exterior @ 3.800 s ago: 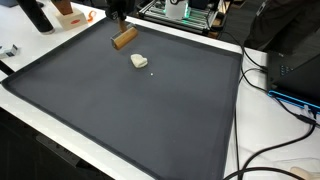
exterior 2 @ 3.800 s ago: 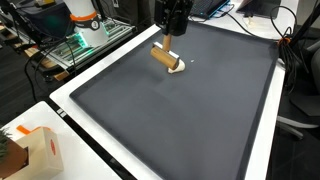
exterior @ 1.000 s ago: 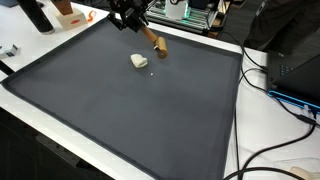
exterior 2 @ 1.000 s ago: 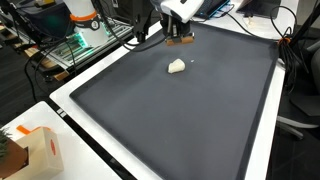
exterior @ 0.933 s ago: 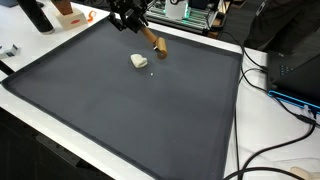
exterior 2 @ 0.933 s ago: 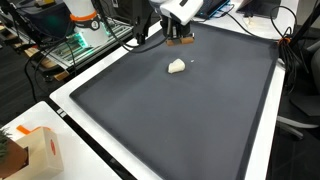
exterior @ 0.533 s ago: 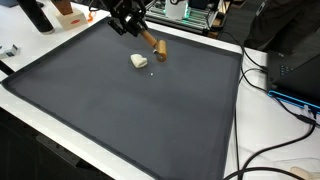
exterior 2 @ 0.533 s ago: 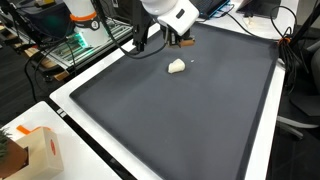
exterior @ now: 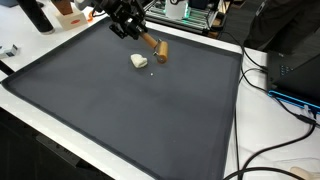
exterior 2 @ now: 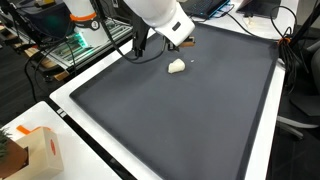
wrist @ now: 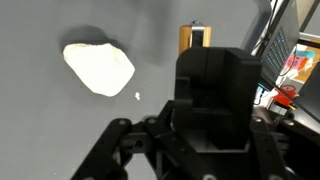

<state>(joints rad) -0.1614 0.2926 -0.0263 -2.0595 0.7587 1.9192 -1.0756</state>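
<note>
- In an exterior view, we see the black pincer [exterior: 143, 38] poised over the far part of a dark mat [exterior: 120, 120] that covers the worktop. Its fingers are closed on one end of a short wooden roller [exterior: 155, 46]. The roller slants away from the pincer, its free end low over the mat.
- A small white lump [exterior: 139, 61] lies on the mat near the pincer, just beside the roller's free end. As far as we can tell, it touches neither.
- In an exterior view, the white arm [exterior 2: 160, 15] hides most of the pincer [exterior 2: 184, 41], and only a bit of brown roller [exterior 2: 187, 43] shows at its tip. The lump [exterior 2: 177, 66] lies on the mat [exterior 2: 170, 120] close by the tip, apart from it.
- In the wrist view, the pincer [wrist: 197, 50] fills the middle with its black body, so we cannot make out its fingertips here. The roller [wrist: 187, 38] peeks out beyond it. The lump [wrist: 98, 68] lies off to one side of the pincer, clear of the roller.
</note>
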